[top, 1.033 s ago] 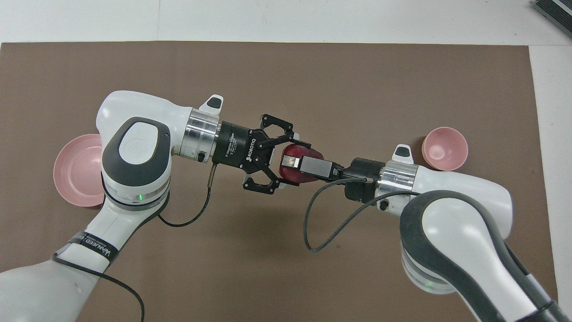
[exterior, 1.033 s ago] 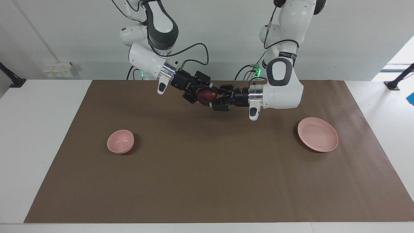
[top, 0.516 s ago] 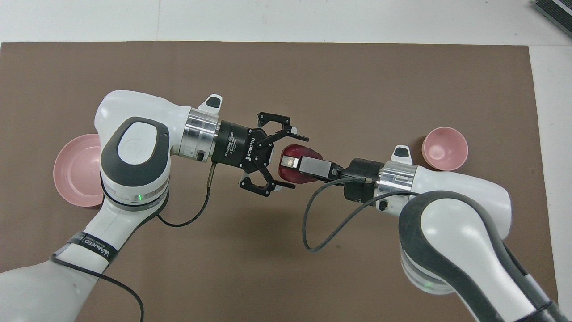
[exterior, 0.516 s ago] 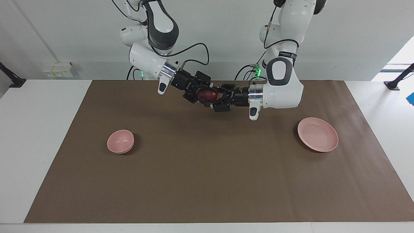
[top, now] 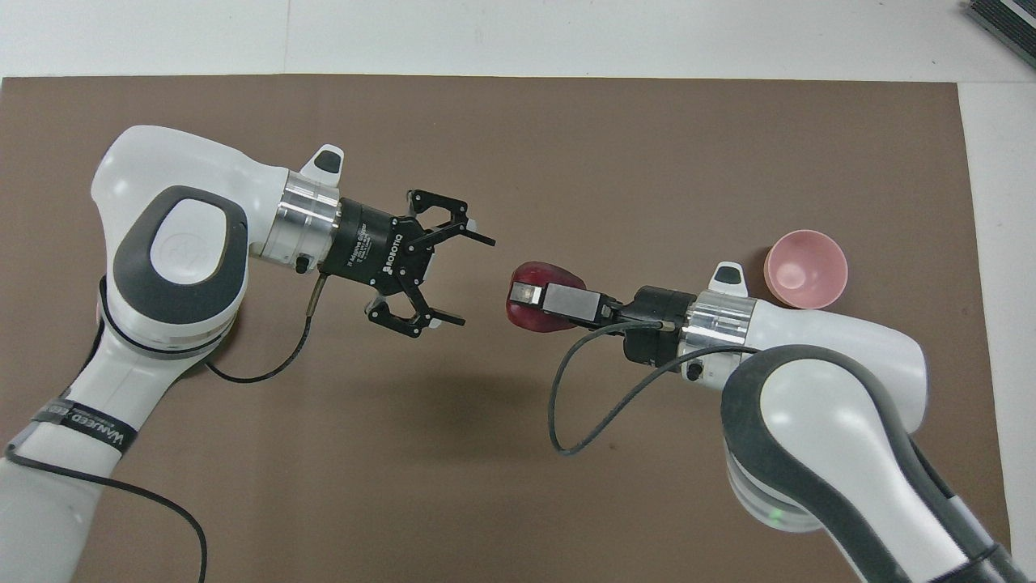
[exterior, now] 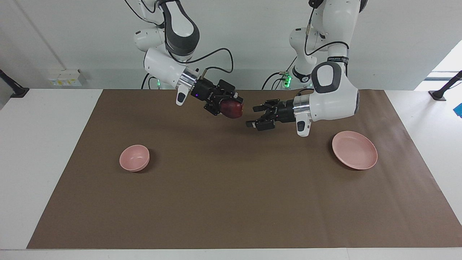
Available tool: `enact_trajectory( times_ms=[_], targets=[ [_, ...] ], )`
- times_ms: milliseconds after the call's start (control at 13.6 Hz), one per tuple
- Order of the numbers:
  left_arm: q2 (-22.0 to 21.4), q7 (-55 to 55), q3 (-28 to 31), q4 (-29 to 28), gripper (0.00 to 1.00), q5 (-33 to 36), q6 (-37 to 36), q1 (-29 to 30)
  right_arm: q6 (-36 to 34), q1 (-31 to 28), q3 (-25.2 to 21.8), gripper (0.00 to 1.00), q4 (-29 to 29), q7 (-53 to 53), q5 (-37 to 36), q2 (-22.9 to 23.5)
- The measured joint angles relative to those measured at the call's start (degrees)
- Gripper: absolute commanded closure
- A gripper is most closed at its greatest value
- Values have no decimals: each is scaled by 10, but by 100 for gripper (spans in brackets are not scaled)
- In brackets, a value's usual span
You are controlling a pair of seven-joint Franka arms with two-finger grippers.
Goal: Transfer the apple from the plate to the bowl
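Facing view. The right gripper (exterior: 231, 105), upper centre of the frame, is clamped on the apple (exterior: 232, 108) and holds it in the air above the brown mat (exterior: 231, 202). The left gripper (exterior: 257, 116), just right of centre, has its fingers spread apart and holds nothing; a clear gap separates it from the apple. The bowl (exterior: 134, 157) sits at lower left, toward the right arm's end of the table, and the plate (exterior: 354, 150) sits bare at right. Judgement: the apple is carried by the arm whose base is nearer the bowl, so this arm suits the delivery.

Overhead view. The right gripper (top: 530, 300) enters from lower right, closed on the apple (top: 526, 312) at frame centre. The bowl (top: 806, 269) lies at the right edge, beside that arm's wrist. The left gripper (top: 457, 279), left of centre, is open and empty. Its black body carries white lettering reading "ROBOTIQ". The left arm's band reads "WANJEED", partly cut off.
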Motion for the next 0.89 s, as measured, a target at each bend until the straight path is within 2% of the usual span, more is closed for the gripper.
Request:
enact_trajectory(
  times_ms=[221, 443, 664, 885],
  targets=[
    [-16, 1, 0, 19, 0, 140, -4, 18, -13, -34, -2, 100, -1, 5, -91, 8],
    [-48, 6, 0, 25, 0, 275, -4, 18, -71, -111, -4, 100, 5, 23, -281, 25],
    [-64, 105, 8, 29, 0, 361, -6, 19, -110, -171, -6, 100, 26, 25, -449, 46],
    [-69, 244, 17, 31, 0, 440, -14, 25, -113, -194, -6, 100, 38, 26, -584, 58]
  ],
)
